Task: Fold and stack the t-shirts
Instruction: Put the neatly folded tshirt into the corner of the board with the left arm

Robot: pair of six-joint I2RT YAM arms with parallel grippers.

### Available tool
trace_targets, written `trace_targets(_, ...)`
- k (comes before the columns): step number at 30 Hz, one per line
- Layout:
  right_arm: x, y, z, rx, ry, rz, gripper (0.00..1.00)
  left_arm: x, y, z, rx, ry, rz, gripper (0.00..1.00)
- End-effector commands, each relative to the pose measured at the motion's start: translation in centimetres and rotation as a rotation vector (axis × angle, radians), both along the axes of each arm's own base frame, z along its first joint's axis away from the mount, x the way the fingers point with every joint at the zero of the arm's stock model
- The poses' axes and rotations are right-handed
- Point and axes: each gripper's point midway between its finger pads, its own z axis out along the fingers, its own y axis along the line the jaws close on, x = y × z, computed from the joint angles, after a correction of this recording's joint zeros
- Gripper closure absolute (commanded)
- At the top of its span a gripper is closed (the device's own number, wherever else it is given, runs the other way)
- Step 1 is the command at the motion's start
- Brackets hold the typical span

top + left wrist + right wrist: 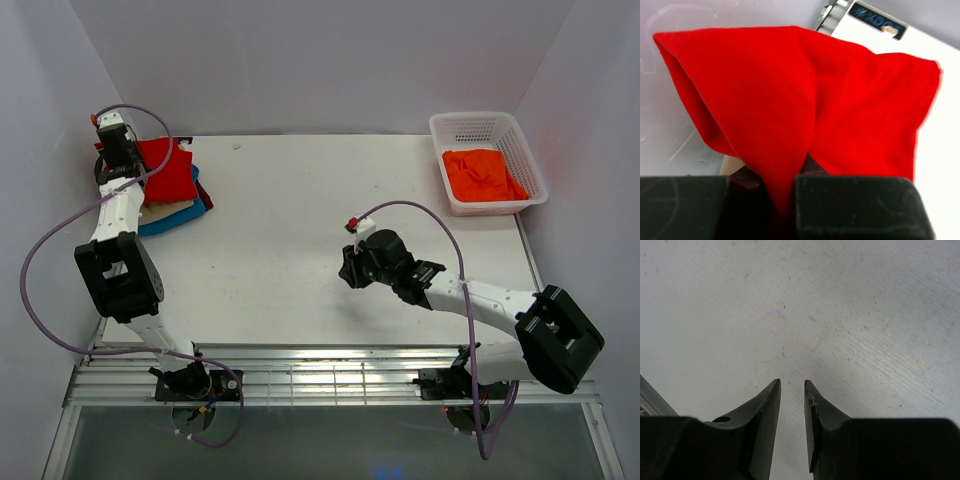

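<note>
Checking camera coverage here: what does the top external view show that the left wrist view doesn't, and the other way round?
Only top external: the white plastic lattice basket holding an orange cloth shirt, the right pincer open above the white table, and a teal cloth shirt under the bright red cloth t-shirt. Only left wrist: the cloth fold nipped in the left pincer. Both: that red t-shirt, the left pincer, some table.

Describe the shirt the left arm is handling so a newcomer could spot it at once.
At the far left corner of the table lies a pile of t-shirts. Uppermost is the bright red t-shirt, pinched in the jaws of the left gripper; the tan t-shirt and teal t-shirt lie beneath it.
</note>
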Motion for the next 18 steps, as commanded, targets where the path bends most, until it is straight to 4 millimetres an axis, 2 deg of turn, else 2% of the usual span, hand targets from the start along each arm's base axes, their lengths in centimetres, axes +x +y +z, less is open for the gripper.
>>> trace_targets(1, -0.1, 0.3, 1.1, 0.021, -0.034, 0.021, 0.68, 0.8, 2.4, 0.6, 0.031, -0.031, 0.096, 0.97)
trace_targets(3, -0.2, 0.4, 1.2, 0.025, -0.032, 0.026, 0.68, 0.9, 3.2, -1.4, 0.034, 0.008, 0.134, 0.97)
trace_targets(5, -0.2, 0.4, 1.2, 0.027, -0.033, 0.026, 0.68, 1.0, 3.5, -2.5, 0.036, 0.021, 0.155, 0.95)
trace_targets(7, -0.4, 0.3, 1.2, 0.029, -0.034, 0.028, 0.68, 1.2, 3.9, -4.2, 0.029, 0.052, 0.174, 0.82)
trace_targets(8, -0.4, 0.2, 1.1, 0.026, -0.033, 0.028, 0.68, 1.4, 4.1, -4.3, 0.022, 0.05, 0.193, 0.7)
trace_targets(9, -0.4, 0.2, 1.0, 0.024, -0.034, 0.027, 0.68, 1.1, 4.7, -4.4, 0.031, 0.054, 0.235, 0.5)
trace_targets(10, -0.4, 0.2, 1.0, 0.023, -0.035, 0.03, 0.68, 0.7, 4.8, -4.7, 0.026, 0.073, 0.26, 0.42)
trace_targets(11, -0.4, 0.2, 1.1, 0.024, -0.038, 0.029, 0.68, 0.9, 5.0, -3.4, 0.028, 0.048, 0.279, 0.37)
trace_targets(12, -0.3, 0.2, 1.2, 0.025, -0.04, 0.028, 0.68, 0.5, 5.3, -2.2, 0.028, 0.02, 0.317, 0.19)
trace_targets(13, -0.3, 0.3, 1.4, 0.029, -0.046, 0.027, 0.68, -0.2, 5.3, 1.2, 0.036, -0.049, 0.337, 0.11)
trace_targets(14, -0.1, 0.2, 1.6, 0.031, -0.05, 0.021, 0.68, -0.9, 5.2, 3.2, 0.039, -0.097, 0.352, 0.11)
trace_targets(16, 0.4, 0.0, 2.2, 0.026, -0.065, -0.014, 0.68, -2.3, 5.0, 8.7, 0.062, -0.217, 0.371, 0.02)
trace_targets(17, 0.7, -0.1, 2.6, 0.026, -0.071, -0.028, 0.68, -4.3, 4.4, 13.8, 0.077, -0.325, 0.377, 0.02)
trace_targets(18, 1.0, -0.2, 2.9, 0.02, -0.082, -0.044, 0.68, -5.3, 3.9, 16.3, 0.083, -0.384, 0.378, 0.02)
